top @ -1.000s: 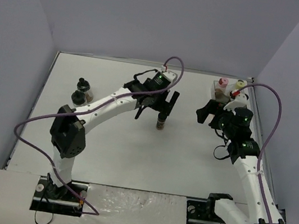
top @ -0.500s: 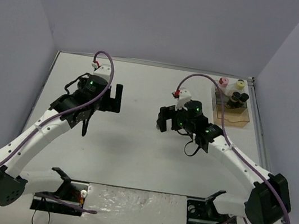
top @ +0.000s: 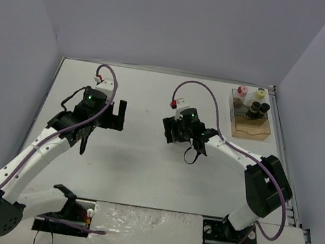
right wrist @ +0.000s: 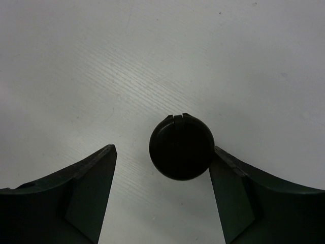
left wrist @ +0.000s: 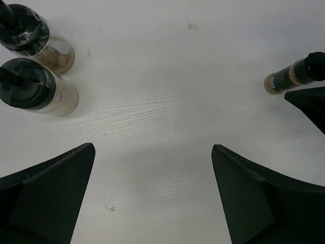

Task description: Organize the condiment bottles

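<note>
White table (top: 142, 174) carries your black-capped bottle (right wrist: 182, 146) at its middle, standing between the half-spread jaws of the right gripper (right wrist: 162, 148), one touching the cap. Your left gripper (left wrist: 152, 147) hangs spread wide near two more bottles (left wrist: 38, 94).

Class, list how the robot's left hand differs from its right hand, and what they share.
The left hand has only bare table between its fingers; the right hand straddles a black-capped bottle. The left hand's fingers touch nothing; one finger of the right hand seems to meet the cap, the other stands clear. Both hands are open, pointing down.
</note>
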Controlling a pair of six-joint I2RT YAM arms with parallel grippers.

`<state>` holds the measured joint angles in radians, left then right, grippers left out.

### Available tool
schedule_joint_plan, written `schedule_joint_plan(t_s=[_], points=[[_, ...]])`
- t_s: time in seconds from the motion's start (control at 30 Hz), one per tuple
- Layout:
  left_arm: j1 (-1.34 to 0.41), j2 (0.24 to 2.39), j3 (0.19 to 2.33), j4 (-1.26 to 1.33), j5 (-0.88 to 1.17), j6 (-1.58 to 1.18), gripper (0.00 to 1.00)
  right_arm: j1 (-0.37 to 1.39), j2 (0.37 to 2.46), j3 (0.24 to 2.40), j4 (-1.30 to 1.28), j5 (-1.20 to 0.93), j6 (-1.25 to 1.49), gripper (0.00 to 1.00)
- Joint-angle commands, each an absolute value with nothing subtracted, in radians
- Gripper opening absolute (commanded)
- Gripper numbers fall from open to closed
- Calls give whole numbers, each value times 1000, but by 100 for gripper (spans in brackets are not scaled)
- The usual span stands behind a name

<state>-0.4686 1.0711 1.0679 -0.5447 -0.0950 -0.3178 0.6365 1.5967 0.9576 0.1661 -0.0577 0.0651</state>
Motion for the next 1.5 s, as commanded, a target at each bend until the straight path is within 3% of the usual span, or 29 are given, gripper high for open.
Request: schedule_joint_plan(t_s=[0.0, 0.13, 0.23, 0.37, 0.63, 0.9, 1.47], points=[[-417, 1044, 1081, -454, -38, -301, 97, 639, 1638, 1019, 270, -10, 50, 64], [-389, 1042, 1072, -440, -3, -309, 97, 633, 1668, 1037, 279, 26, 49, 46], [-366, 1042, 1071, -439, 0, -313, 97, 620, 1664, 1040, 282, 55, 48, 25], [-341, 1040, 1065, -428, 32, -321, 97, 569, 1621, 1040, 276, 84, 51, 14], [-316, 1057, 1066, -428, 69, -333, 97, 314, 1535, 1127, 184, 199, 56, 9], [-306, 1056, 1066, -428, 75, -335, 97, 55, 1614, 1256, 177, 141, 139, 6], [-300, 1052, 1066, -433, 72, -334, 97, -33, 1889, 1423, 233, 163, 168, 6]])
